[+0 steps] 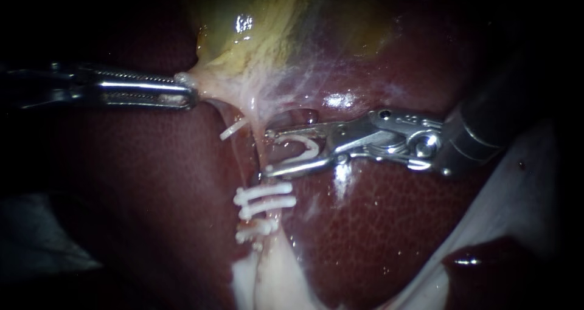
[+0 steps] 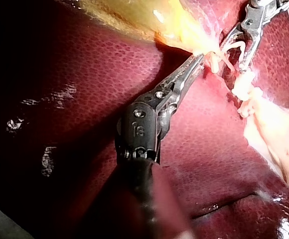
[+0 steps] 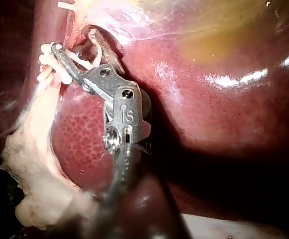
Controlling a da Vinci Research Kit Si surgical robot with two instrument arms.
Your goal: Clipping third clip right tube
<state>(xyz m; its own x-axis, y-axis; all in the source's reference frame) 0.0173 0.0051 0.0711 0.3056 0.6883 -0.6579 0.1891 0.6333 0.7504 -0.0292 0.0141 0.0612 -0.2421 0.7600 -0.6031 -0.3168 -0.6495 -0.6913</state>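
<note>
My left instrument point(image 1: 185, 88) comes in from the left, its jaws shut on the pale edge of the yellow-green gallbladder point(image 1: 255, 30) and holding it taut; the left wrist view shows this grip point(image 2: 199, 60). My right instrument point(image 1: 269, 153) carries a white clip point(image 1: 302, 147) between widely parted jaws. These jaws reach the right edge of the thin right tube point(image 1: 260, 141). Just below them several white clips point(image 1: 264, 199) sit stacked across the same tube. In the right wrist view, the jaws point(image 3: 74, 42) reach past those clips point(image 3: 47, 59).
Dark red liver point(image 1: 377, 225) surrounds the field. One more white clip point(image 1: 234, 129) lies on a strand left of the tube. Pale fatty tissue point(image 1: 274, 279) hangs below the clips, and a whitish sheet point(image 1: 517, 200) lies at lower right.
</note>
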